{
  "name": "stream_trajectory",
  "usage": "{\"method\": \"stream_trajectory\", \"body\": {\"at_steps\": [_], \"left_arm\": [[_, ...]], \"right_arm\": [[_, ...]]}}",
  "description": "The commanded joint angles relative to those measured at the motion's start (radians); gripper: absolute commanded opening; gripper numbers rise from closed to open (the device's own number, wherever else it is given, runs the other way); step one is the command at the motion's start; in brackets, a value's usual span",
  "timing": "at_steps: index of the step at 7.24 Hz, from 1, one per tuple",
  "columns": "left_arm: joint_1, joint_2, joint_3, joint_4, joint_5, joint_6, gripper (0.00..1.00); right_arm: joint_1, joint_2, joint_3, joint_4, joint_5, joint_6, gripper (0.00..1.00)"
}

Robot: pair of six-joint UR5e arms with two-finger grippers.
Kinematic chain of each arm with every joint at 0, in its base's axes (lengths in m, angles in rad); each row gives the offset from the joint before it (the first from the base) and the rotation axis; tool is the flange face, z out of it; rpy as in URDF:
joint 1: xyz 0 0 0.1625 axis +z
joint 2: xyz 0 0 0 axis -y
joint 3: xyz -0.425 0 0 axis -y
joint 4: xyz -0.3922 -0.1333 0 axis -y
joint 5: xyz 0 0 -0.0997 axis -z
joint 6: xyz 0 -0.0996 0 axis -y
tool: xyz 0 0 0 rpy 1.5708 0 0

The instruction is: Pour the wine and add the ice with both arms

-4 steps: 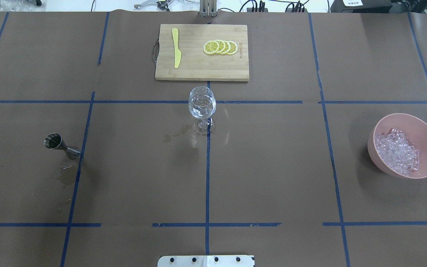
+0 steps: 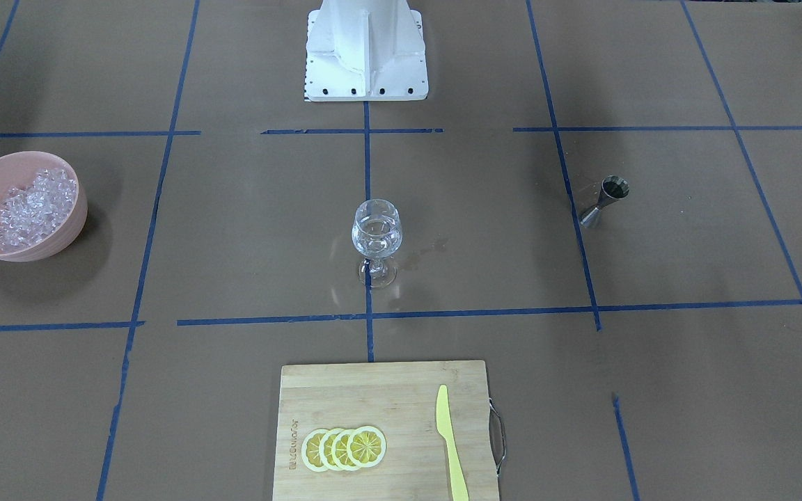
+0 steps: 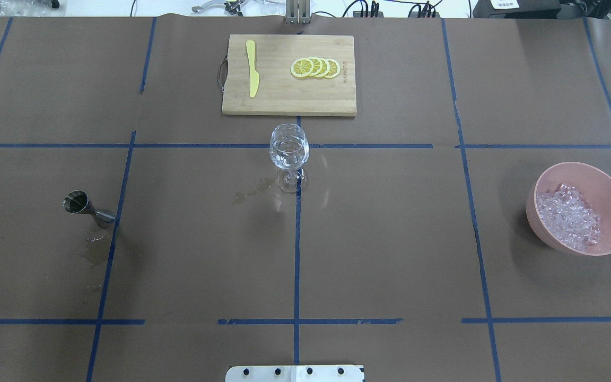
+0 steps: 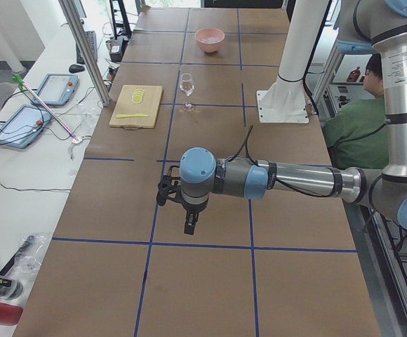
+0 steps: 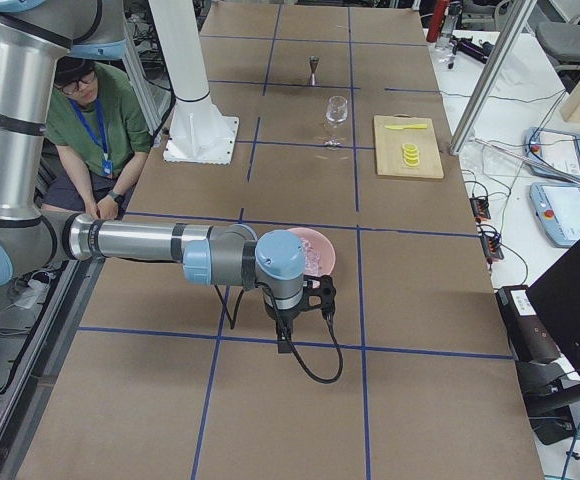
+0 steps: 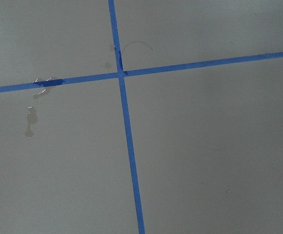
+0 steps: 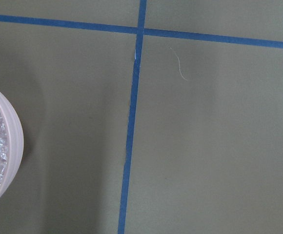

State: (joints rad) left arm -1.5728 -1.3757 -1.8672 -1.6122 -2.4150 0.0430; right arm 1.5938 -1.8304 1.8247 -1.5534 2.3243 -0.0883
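Observation:
A clear wine glass [image 3: 289, 151] with clear contents stands upright at the table's middle; it also shows in the front view [image 2: 376, 233]. The ice [image 3: 568, 215] is heaped in a pink bowl [image 3: 605, 178] at the right. A steel jigger [image 3: 80, 204] stands at the left. My left gripper [image 4: 189, 225] shows only in the exterior left view, low over bare table far from the glass; I cannot tell its state. My right gripper [image 5: 285, 345] shows only in the exterior right view, just beside the bowl [image 5: 320, 243]; I cannot tell its state. The right wrist view shows the bowl's rim [image 7: 12, 141].
A wooden cutting board [image 3: 284, 98] with lemon slices [image 3: 315, 68] and a yellow knife [image 3: 252, 69] lies behind the glass. Wet spots [image 3: 250, 192] lie left of the glass's foot and by the jigger. The white pedestal [image 2: 365, 49] stands at the robot's side. A seated person [image 5: 95, 110] is beside the table.

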Motion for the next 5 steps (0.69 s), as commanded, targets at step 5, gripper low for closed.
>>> {"method": "stream_trajectory", "body": {"at_steps": [5], "left_arm": [[-0.001, -0.123, -0.001, -0.101, -0.006, -0.006, 1.00]], "right_arm": [[0.000, 0.072, 0.016, 0.036, -0.003, 0.013, 1.00]]}}
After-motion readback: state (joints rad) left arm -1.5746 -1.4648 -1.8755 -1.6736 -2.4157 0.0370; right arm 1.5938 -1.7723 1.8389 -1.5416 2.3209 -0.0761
